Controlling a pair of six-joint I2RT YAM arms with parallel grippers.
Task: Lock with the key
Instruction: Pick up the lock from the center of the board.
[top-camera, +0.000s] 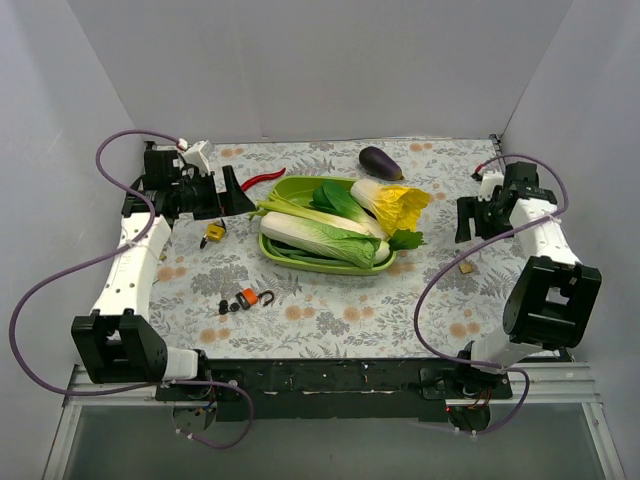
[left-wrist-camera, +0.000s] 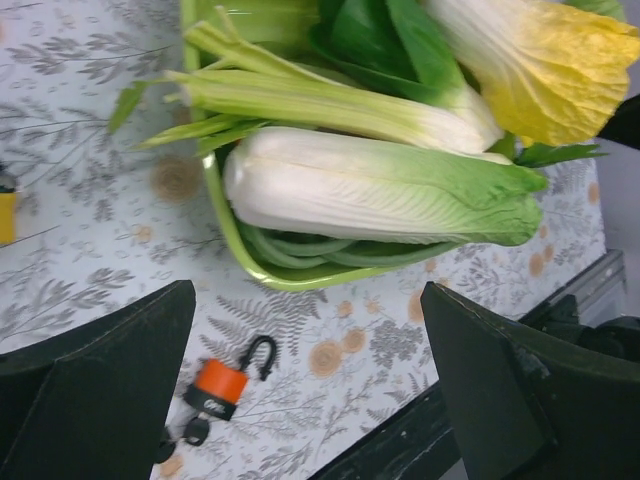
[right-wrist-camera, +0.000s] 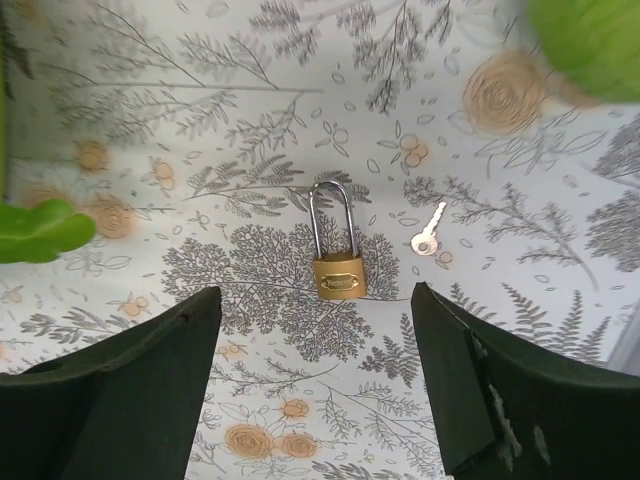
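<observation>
A brass padlock (right-wrist-camera: 338, 262) lies flat on the floral cloth, both legs of its steel shackle seated in the body. Just to its right lies a small silver key (right-wrist-camera: 430, 232), apart from it. My right gripper (right-wrist-camera: 315, 305) hovers open above them with nothing between its fingers. From above, the brass padlock (top-camera: 466, 268) sits just in front of the right gripper (top-camera: 466, 222). My left gripper (left-wrist-camera: 308, 300) is open and empty at the far left (top-camera: 235, 195). An orange padlock (left-wrist-camera: 222, 382) with an open black shackle lies below it.
A green tray (top-camera: 300, 183) of cabbages and leafy greens fills the middle. The orange padlock (top-camera: 248, 297) with dark keys lies front left. A yellow padlock (top-camera: 215, 232), a red chilli (top-camera: 262, 180) and an eggplant (top-camera: 380, 161) lie farther back. White walls enclose three sides.
</observation>
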